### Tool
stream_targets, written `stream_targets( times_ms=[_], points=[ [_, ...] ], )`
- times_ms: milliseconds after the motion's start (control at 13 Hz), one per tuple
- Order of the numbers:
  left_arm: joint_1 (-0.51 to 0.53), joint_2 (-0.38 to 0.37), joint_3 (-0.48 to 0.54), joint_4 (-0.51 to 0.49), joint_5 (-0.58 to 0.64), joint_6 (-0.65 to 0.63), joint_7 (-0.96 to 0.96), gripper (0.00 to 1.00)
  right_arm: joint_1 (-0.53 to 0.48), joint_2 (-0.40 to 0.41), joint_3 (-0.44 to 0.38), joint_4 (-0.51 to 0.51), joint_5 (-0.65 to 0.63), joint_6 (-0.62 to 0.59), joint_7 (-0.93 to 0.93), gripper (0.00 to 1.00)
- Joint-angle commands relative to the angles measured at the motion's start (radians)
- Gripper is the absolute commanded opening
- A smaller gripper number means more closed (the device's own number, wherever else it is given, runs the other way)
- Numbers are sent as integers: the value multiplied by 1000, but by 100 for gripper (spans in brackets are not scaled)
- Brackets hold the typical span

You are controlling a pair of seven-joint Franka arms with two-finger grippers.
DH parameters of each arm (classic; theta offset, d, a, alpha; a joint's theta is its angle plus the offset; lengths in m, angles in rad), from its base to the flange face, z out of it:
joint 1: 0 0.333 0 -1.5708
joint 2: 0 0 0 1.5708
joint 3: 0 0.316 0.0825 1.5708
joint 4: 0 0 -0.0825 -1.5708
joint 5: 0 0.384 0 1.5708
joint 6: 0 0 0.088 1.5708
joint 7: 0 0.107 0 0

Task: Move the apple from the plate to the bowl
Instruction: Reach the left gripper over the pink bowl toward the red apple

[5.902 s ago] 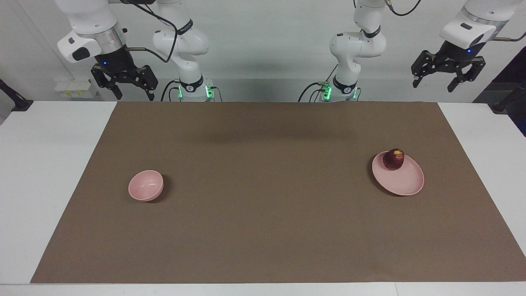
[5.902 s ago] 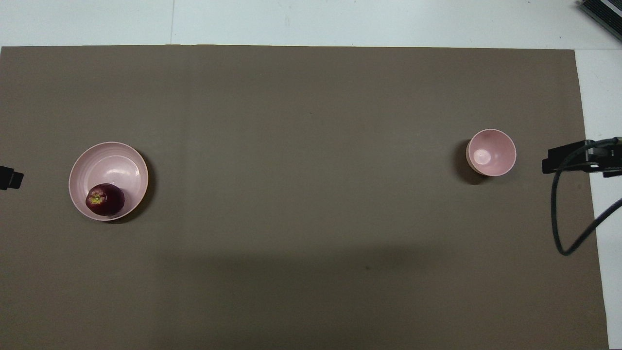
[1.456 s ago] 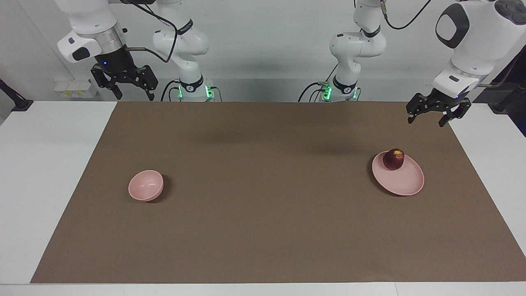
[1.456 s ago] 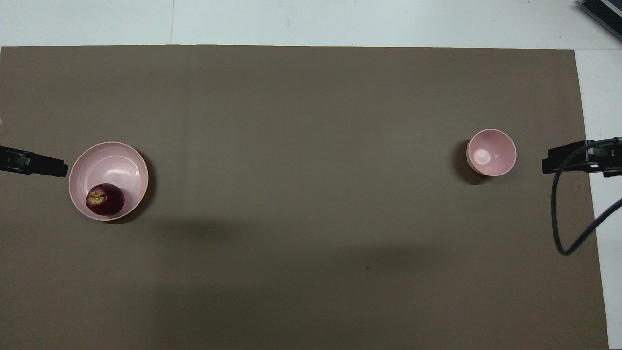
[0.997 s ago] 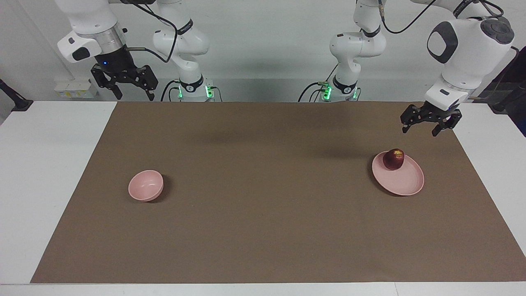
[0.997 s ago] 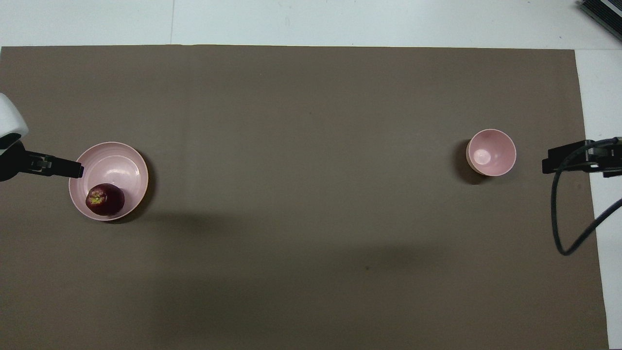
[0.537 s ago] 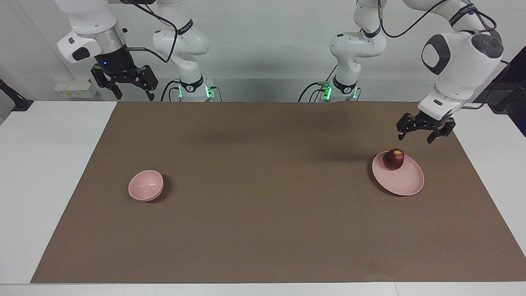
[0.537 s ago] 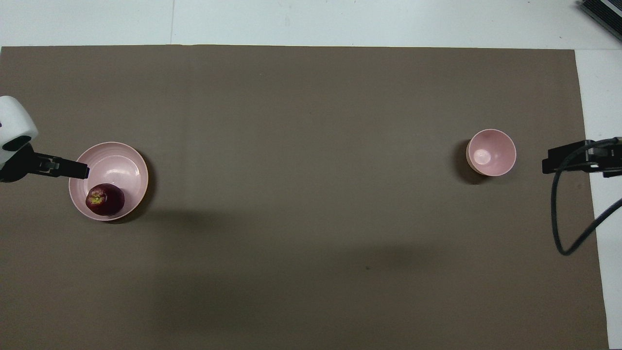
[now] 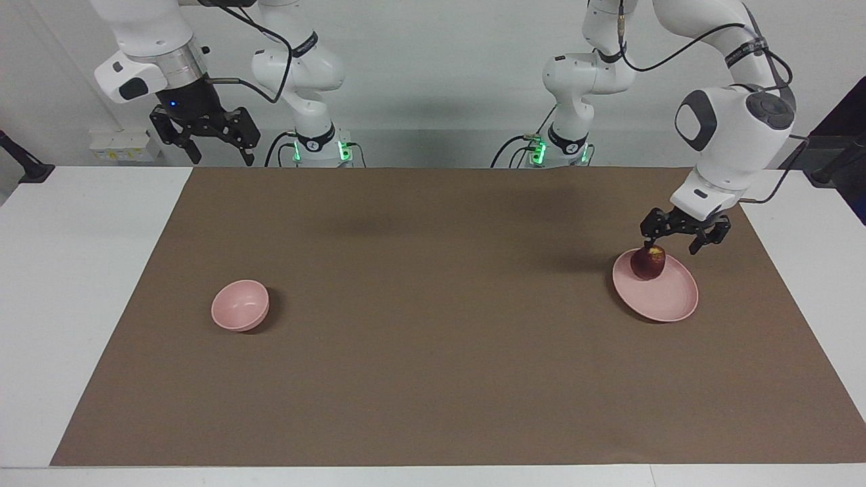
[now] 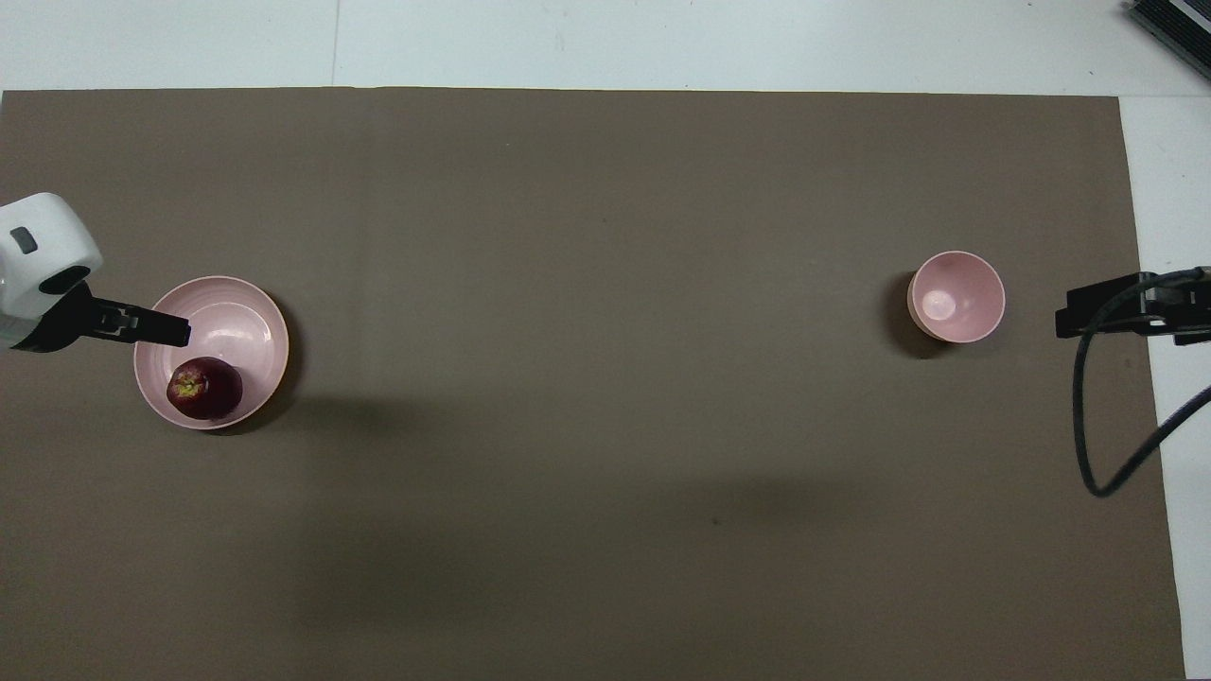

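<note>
Left gripper [image 9: 668, 246] hangs over the plate [image 9: 666, 301], fingers spread, nothing between them. It is still some way above the apple [image 9: 648, 262] and is offset toward the left arm's end of the table, so 1 fingertip looks almost in line with the apple's top while the other is off to the side over the plate. No contact that can be confirmed. The overhead view shows only a dark finger over the plate's rim, not over the apple [image 10: 204, 388].

The apple is on the plate, on the part of the plate nearest the robots, stem patch up. The plate is on the brown mat [image 9: 433, 379] toward the left arm's end.

The bowl [image 9: 240, 306] is empty, well apart from the plate, toward the right arm's end. Right gripper [image 9: 206, 138] waits raised above the table's edge at its own end, fingers apart, holding nothing.

Step in hand, as judged: approach for the pick, not yet centred.

To do it well:
- Shift the left gripper until the apple lies midway between the 2 fingers before descending.
- Go down far enough to close around the apple's widest part; a grip near the top will likely squeeze it out.
- Keep fingertips clear of the plate's rim.
- Close gently. The apple is round and may roll on the shallow plate.
- Lift straight up before travelling.
</note>
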Motion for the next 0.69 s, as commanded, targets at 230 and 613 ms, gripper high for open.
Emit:
stream_targets(
  times_ms=[230,613],
  points=[
    [46,16,-3,-130,-17,168,18,100,-10,-3,2,6,23,-16,12,100],
    [63,18,-3,-196,-17,233,17,100,-10,-3,3,6,23,-16,12,100]
  ],
)
